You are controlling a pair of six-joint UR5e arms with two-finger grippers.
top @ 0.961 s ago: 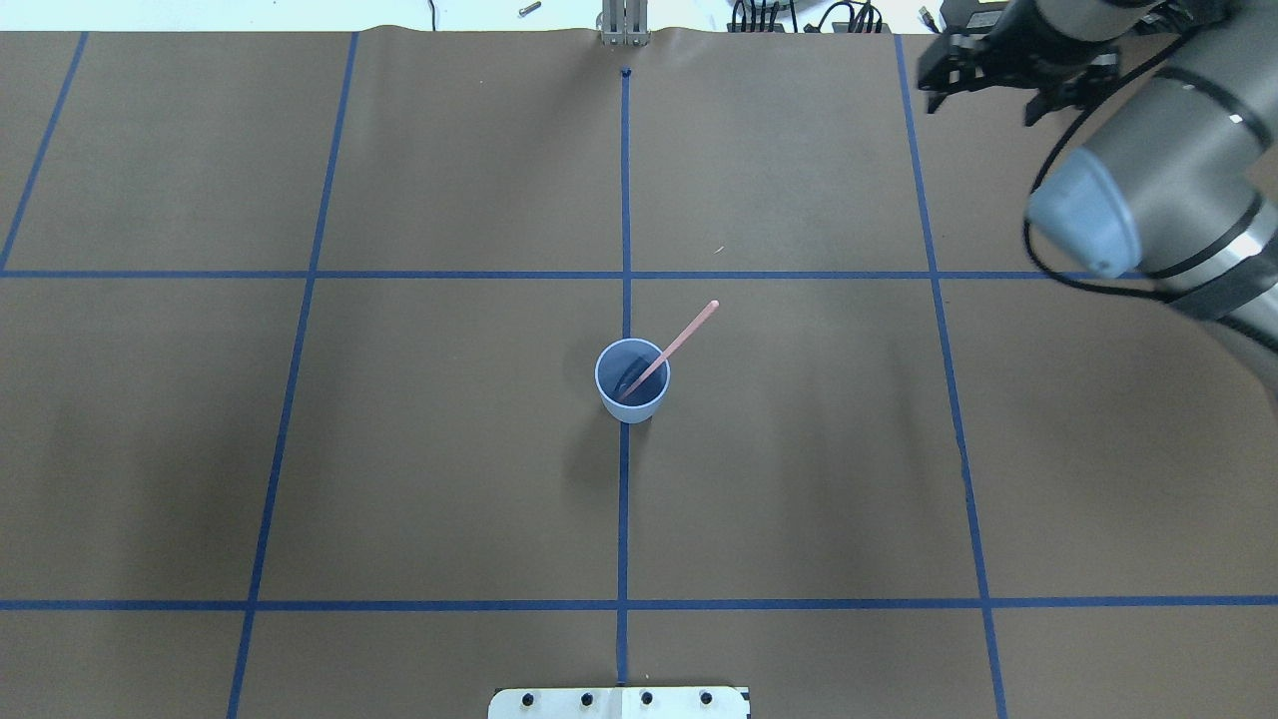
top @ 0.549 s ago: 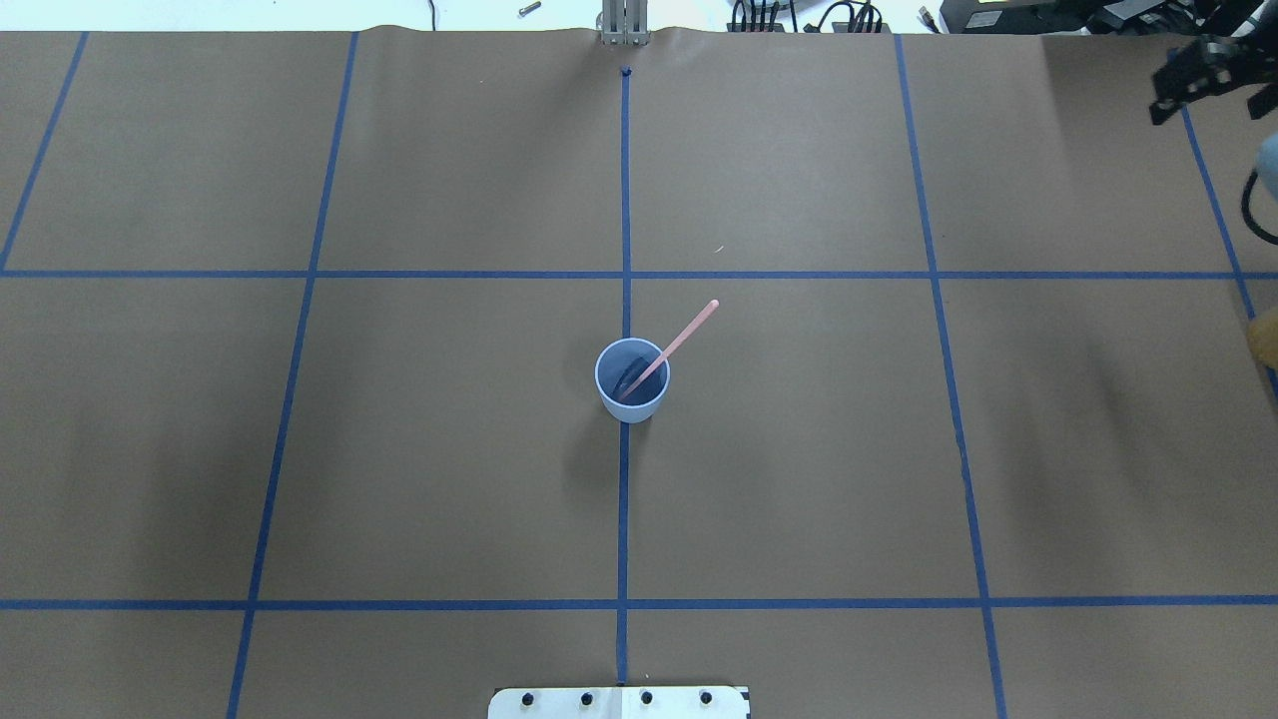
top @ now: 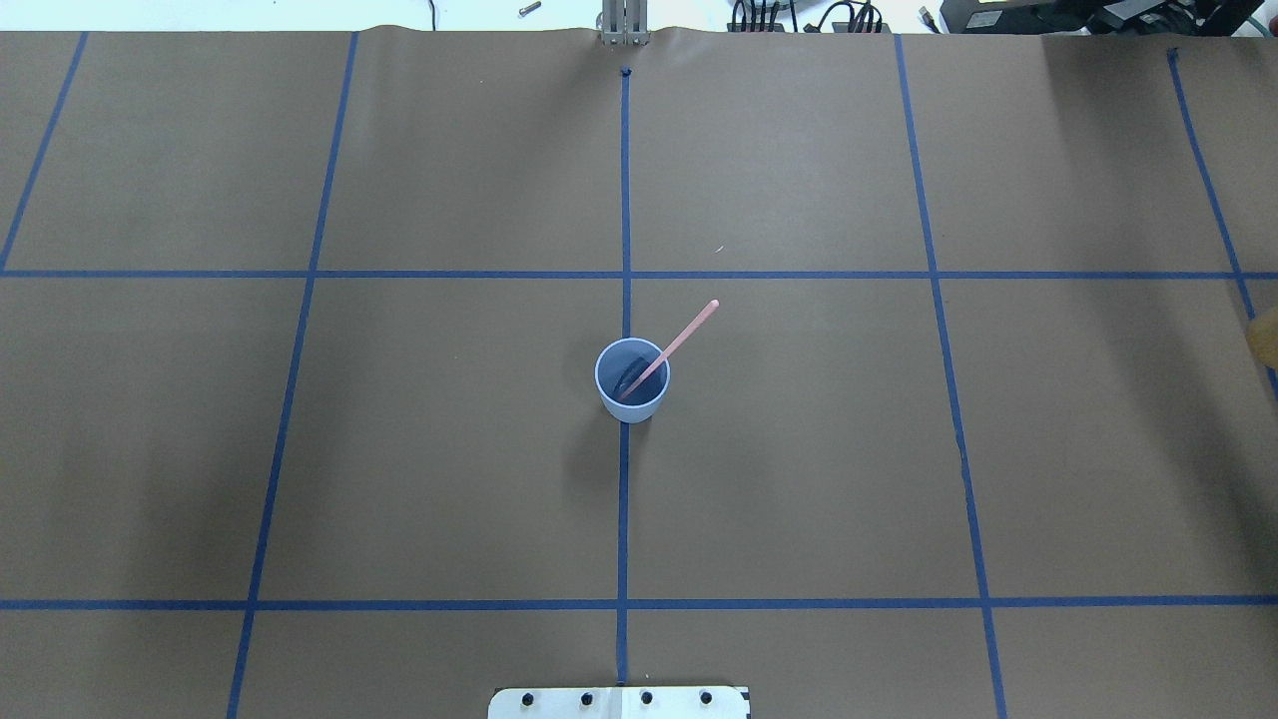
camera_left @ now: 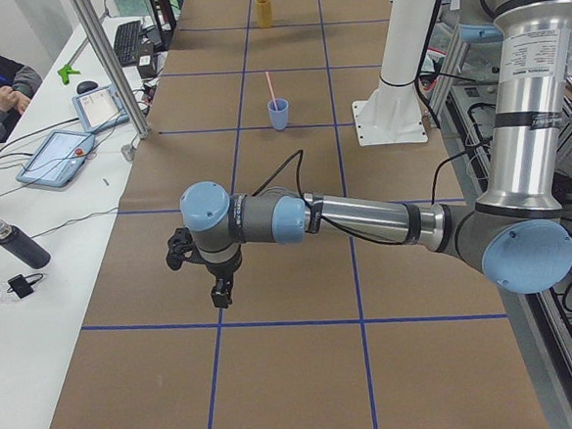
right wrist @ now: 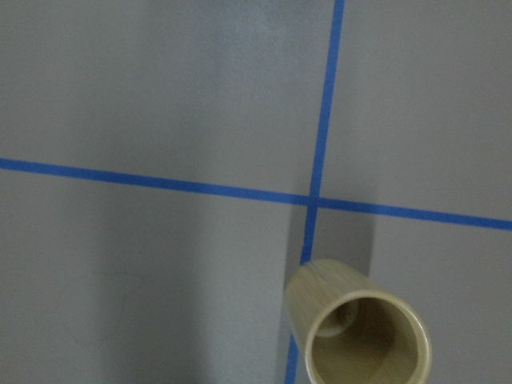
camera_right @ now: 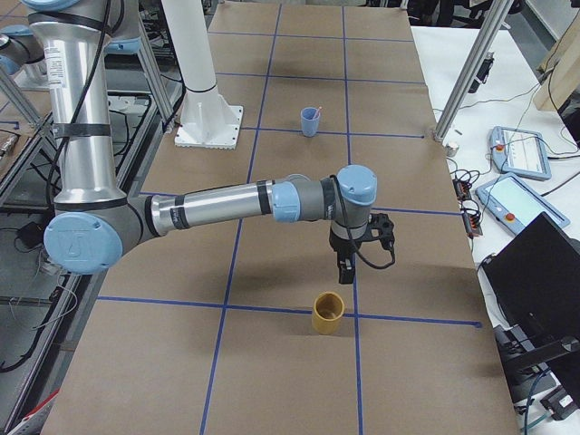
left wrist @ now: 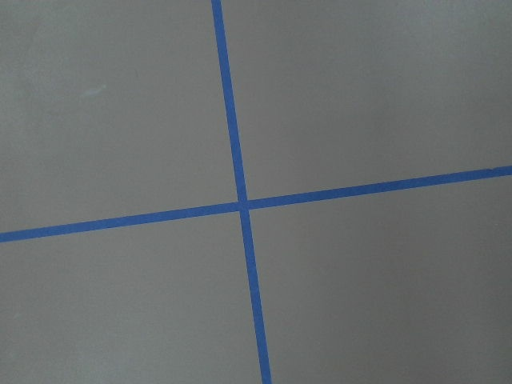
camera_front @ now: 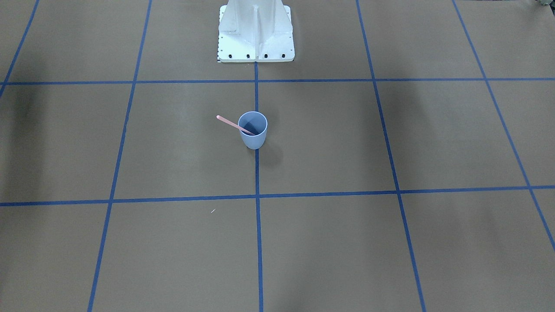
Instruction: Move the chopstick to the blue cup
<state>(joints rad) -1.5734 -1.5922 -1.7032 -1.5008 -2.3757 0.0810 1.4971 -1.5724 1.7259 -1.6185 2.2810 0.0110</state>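
Overhead exterior, blue cup (top: 632, 381): smooth, round, tapered tumbler, darker inside; upright, well apart from both claws, between them.
Chopstick (top: 679, 340): thin straight pale pink stick, lower end inside the cup, leaning on its rim toward the right claw's side.
Left claw (camera_left: 220, 296): black, pointing down over brown paper (camera_left: 307, 370); jaw width cannot be told.
Right claw (camera_right: 344, 269): black, pointing down; width cannot be told.
Tan cup (camera_right: 328, 313): wood-grained cylinder, just beside right claw; cut off by the wrist view's lower edge.
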